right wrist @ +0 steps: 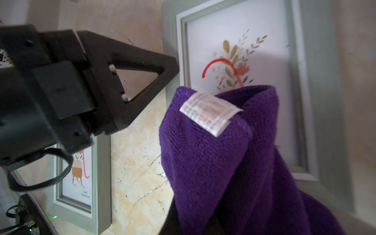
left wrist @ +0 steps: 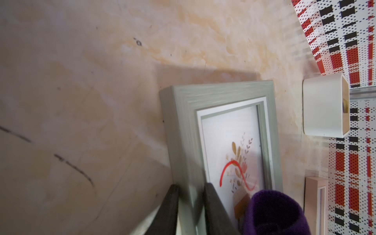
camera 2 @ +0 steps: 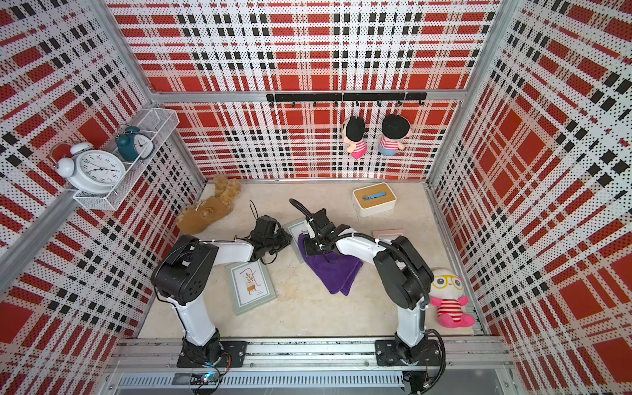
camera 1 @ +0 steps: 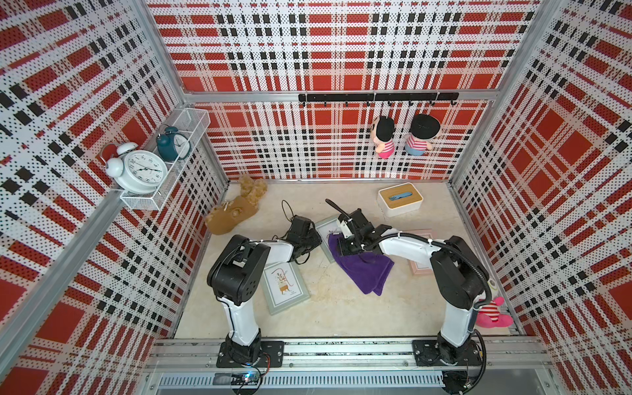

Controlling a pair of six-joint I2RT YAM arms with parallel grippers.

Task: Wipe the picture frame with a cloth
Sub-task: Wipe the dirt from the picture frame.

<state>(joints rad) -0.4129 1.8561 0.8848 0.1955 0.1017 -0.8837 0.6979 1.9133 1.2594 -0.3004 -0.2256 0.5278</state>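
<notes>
The picture frame point(camera 1: 325, 227) is grey-green with a flower print and lies mid-table; both wrist views also show the frame point(left wrist: 219, 95) point(right wrist: 317, 101). My left gripper point(camera 1: 313, 239) point(left wrist: 192, 186) is part open around the frame's left side rail, one finger on each side of it. One of its black fingers point(right wrist: 142, 59) shows in the right wrist view. The purple cloth point(camera 1: 366, 270) point(right wrist: 203, 162) with a white tag hangs bunched from my right gripper point(camera 1: 343, 248) point(right wrist: 193, 221), which is shut on it. The cloth covers the frame's near part and hides the right fingertips.
A second grey-green frame point(camera 1: 285, 287) lies under the left arm, and a pink frame point(camera 1: 424, 268) lies under the right arm. A white box with a wooden lid point(camera 1: 400, 201) stands back right. A brown plush point(camera 1: 236, 213) lies back left, a pink doll point(camera 1: 492, 314) front right.
</notes>
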